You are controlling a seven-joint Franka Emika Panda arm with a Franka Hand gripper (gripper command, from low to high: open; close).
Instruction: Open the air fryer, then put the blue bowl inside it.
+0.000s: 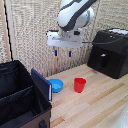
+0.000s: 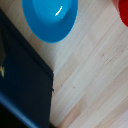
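The air fryer (image 1: 111, 52) is a big black box at the exterior view's right, standing on the wooden table. Its handle (image 1: 102, 60) is a short dark bar on the front face, and the drawer looks closed. The blue bowl (image 1: 55, 85) rests on the table beside the black case; the wrist view shows the blue bowl (image 2: 50, 19) from above. My gripper (image 1: 63, 52) hangs high in the air, above the bowl and well apart from the fryer, its blue-tipped fingers spread with nothing between them. The fingers do not show in the wrist view.
A red cup (image 1: 79, 84) stands just right of the bowl; an edge of the red cup (image 2: 122, 12) shows in the wrist view. A large open black fabric case (image 1: 20, 97) fills the exterior view's lower left, and the case flap (image 2: 22, 80) lies close to the bowl. A wicker screen stands behind.
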